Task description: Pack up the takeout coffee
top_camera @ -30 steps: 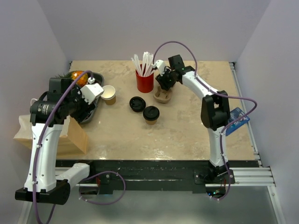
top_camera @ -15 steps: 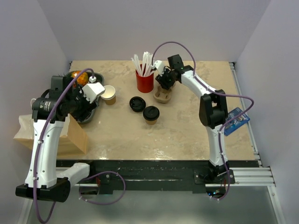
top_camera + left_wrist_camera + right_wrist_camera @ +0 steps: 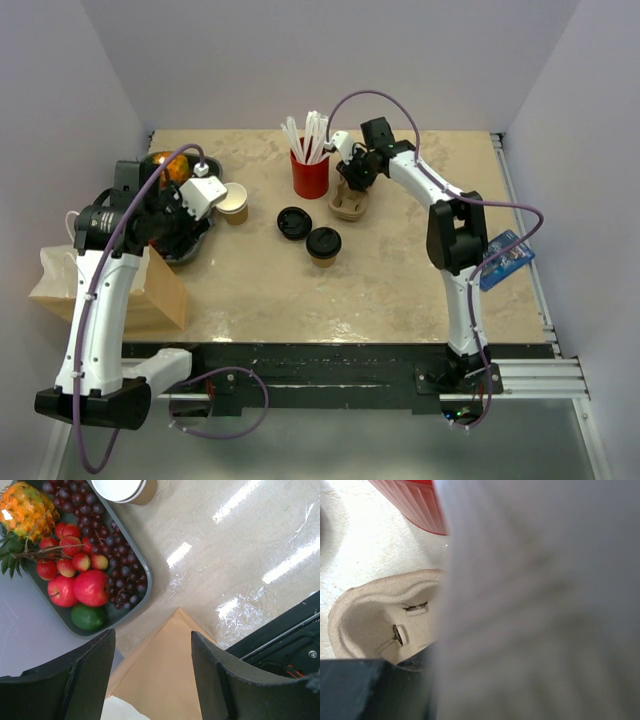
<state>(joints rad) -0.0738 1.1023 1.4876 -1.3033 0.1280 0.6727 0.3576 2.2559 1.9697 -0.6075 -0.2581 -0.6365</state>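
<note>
white arms (image 3: pixel 95 300), black joints (image 3: pixel 455 240), purple cables (image 3: pixel 375 93).

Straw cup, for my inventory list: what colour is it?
The straw cup is red; the top external view shows it best.

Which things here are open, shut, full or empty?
takeout coffee, upright, lid on
lidless cup, upright, open top
loose lid, flat on table
red cup, upright, holding straws
cup carrier, seen pocket empty
fruit tray, full
left claw, open
right claw, cannot tell

Bright light, glare streaks on the table (image 3: pixel 210 600), right wrist view blurred
</note>
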